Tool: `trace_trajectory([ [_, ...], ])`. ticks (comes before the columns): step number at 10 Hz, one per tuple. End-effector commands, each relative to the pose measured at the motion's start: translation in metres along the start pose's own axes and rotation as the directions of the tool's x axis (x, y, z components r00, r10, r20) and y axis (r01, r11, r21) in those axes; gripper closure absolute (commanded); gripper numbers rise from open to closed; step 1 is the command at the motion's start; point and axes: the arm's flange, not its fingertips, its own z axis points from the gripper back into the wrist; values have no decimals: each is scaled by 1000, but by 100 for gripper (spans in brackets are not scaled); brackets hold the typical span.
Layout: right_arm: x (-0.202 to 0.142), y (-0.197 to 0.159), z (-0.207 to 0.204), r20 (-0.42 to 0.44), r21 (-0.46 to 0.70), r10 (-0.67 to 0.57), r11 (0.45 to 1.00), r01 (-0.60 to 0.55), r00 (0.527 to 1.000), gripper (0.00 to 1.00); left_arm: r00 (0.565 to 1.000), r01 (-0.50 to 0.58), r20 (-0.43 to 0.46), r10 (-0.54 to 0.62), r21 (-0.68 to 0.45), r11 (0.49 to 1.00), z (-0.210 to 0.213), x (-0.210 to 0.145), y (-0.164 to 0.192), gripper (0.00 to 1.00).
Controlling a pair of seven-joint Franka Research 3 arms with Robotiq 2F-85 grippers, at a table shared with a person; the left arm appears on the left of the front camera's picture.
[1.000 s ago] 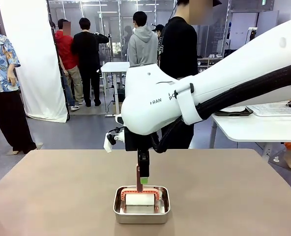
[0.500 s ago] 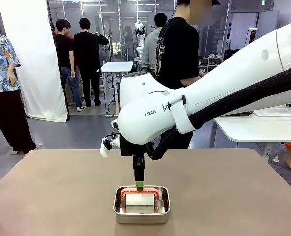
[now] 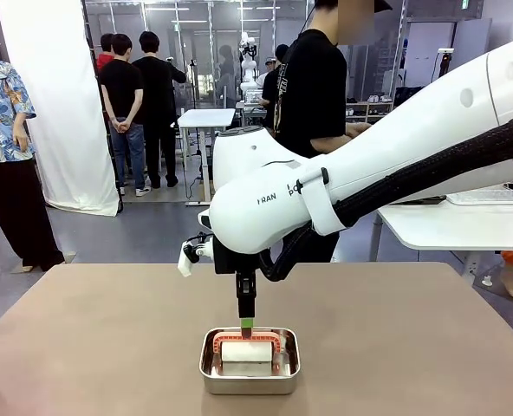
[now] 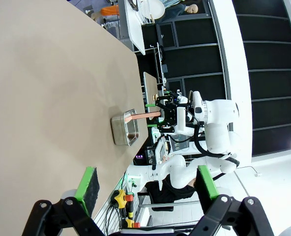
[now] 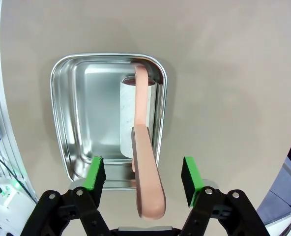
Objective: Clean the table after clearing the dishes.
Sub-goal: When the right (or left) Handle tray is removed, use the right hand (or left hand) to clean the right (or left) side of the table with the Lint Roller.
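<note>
Lower than a second ago, the right gripper hangs just above the steel pan, and its arm has swung a little to the left over it.

Seen from the left wrist, the left gripper stands well apart from the pan, its jaws spread wide with nothing between them.

The table carries the pan on its taupe top, near the robot's edge. Inside the pan lies a white roller; its pink handle rises out over the pan's rim.

Directly above the pan, the right gripper's green pads flank that handle, a gap showing on each side, so the jaws stand partly open and grip nothing.

Up and right of the pan, the right arm bears dark lettering, of which "FRAN" can be read.
</note>
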Motion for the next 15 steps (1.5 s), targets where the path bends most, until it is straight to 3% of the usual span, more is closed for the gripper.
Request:
trace_trajectory([
  [1,0,4,5,2,-29,-20,999,20,1000,40,1000,-1,6,1,0,1000,1,-3,-1,0],
  [2,2,4,3,-5,-18,-23,1000,23,1000,41,1000,-1,6,1,0,1000,1,-3,-1,0],
  [3,3,5,4,-5,-19,-22,1000,22,1000,59,1000,-1,6,1,0,1000,1,-3,-1,0],
  [4,3,4,5,1,-22,-24,999,24,1000,60,1000,-1,6,1,0,1000,1,-3,-1,0],
  [5,4,4,5,-2,-29,-28,999,28,1000,78,1000,-1,6,1,0,1000,1,-3,-1,0],
  [6,2,4,7,-4,-28,-28,999,28,1000,79,1000,-1,6,1,0,1000,1,-3,-1,0],
  [7,3,4,8,-6,-29,-25,999,25,1000,97,1000,-1,6,1,0,1000,1,-3,-1,0],
  [11,3,5,10,-6,-31,-19,999,19,1000,100,1000,-1,6,1,0,1000,1,-3,-1,0],
  [12,-1,1,11,33,-26,-69,997,69,997,89,1000,-1,6,1,0,1000,1,-3,-1,0],
  [13,1,2,2,-1,-1,-3,1000,3,1000,89,1000,-1,6,1,0,1000,1,-3,-1,0],
  [15,1,2,2,-1,-1,-3,1000,3,1000,89,1000,-1,6,1,0,1000,1,-3,-1,0],
])
